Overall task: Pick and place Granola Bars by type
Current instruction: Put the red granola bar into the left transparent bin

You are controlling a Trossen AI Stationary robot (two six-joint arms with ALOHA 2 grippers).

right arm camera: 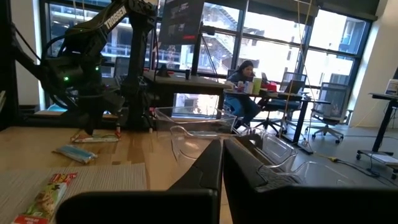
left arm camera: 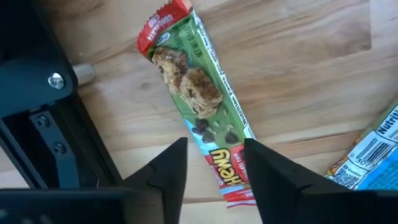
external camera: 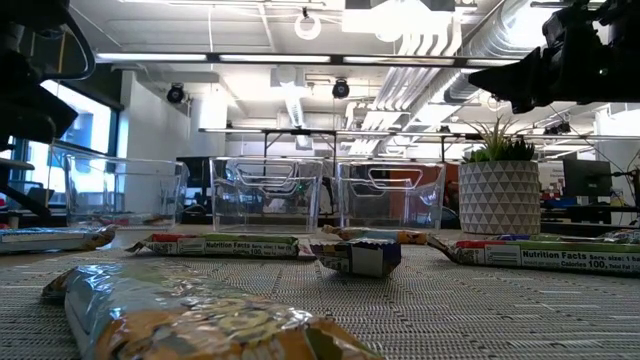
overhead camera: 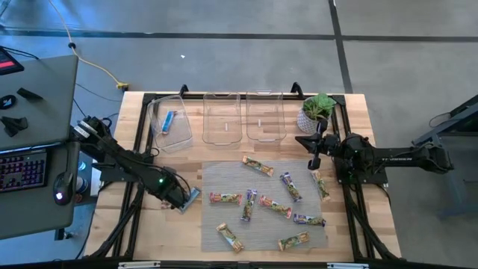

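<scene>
The high view looks straight down on the whole tabletop [overhead camera: 172, 246] from well above; the low view sits at mat level, facing the clear bins [external camera: 268, 195] at 12 o'clock; the left wrist view peers down, very near a green bar [left arm camera: 199, 99]; the right wrist view looks level across the tabletop; all but the left wrist view share the bins.

Granola Bars [external camera: 225, 244] on woven mat [external camera: 480, 310] before three clear bins [external camera: 268, 193], potted plant [external camera: 499, 190]

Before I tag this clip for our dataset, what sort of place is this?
Likely an open-plan office or lab. Past the wooden table are exposed ceiling ducts, a person at a desk, office chairs and tall windows; a keyboard sits beside the rig.
</scene>
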